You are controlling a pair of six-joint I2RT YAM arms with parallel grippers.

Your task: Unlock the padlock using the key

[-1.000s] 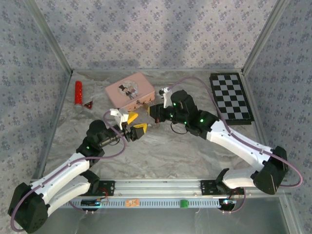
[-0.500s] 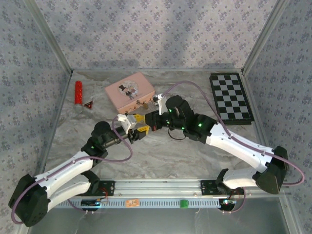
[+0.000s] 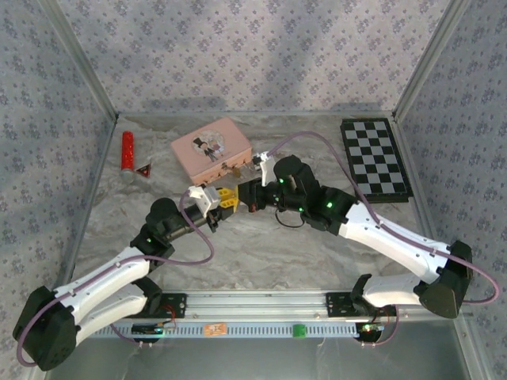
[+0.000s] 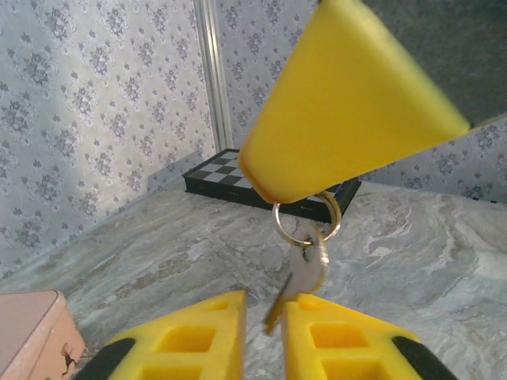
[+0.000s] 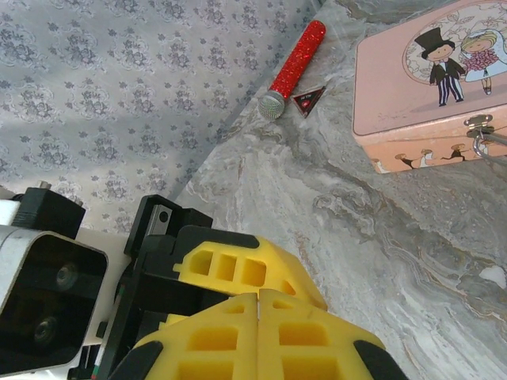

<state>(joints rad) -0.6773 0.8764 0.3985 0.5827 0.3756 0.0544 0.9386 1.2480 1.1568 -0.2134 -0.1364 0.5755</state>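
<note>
Padlock [image 3: 236, 169] sits tiny at the front clasp of the pink tin [image 3: 207, 146], nothing touching it. From above, the two hands meet near it but apart from it, left hand [image 3: 222, 203] nose to nose with right hand [image 3: 241, 194] over the marbled surface [image 3: 261, 253].

Left wrist camera: the right hand is clamped on the key ring [image 4: 305, 222]. The key [image 4: 305, 273] dangles, blade tip down in the narrow gap between the left hand's fingers [image 4: 186, 336]. Pinched or merely bracketed, I cannot tell.

Right wrist camera: its own fingers are pressed flat together, with the tin's clasp off at the frame edge.

The danger: that key hangs loose, so letting go before the left hand truly bites would drop it. Gripping it by the blade would also leave little to enter the lock.
</note>
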